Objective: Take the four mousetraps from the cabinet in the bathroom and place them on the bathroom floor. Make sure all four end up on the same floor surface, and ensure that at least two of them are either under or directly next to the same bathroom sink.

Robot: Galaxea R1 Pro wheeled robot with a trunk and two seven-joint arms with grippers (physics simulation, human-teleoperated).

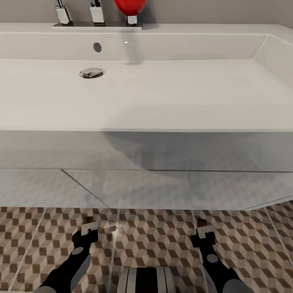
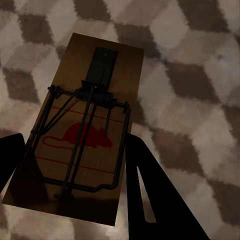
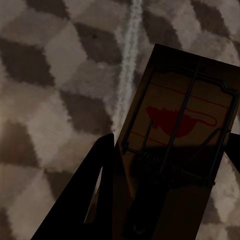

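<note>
Mousetraps: one in each gripper, held above the bathroom floor [image 1: 154, 240] in front of the sink [image 1: 162, 101].
Left gripper [image 2: 75, 175]: jaws clamped on a mousetrap [image 2: 82, 130].
Right gripper [image 3: 170, 165]: jaws clamped on another mousetrap [image 3: 180, 125].
Progress: two traps carried to the sink, not yet set down; the other two unaccounted for.

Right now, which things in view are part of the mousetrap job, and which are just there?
Job:
- mousetrap in left tool
- mousetrap in right tool
- bathroom floor
- sink

Just there:
- taps
- red object on the sink ledge
- drain
</note>
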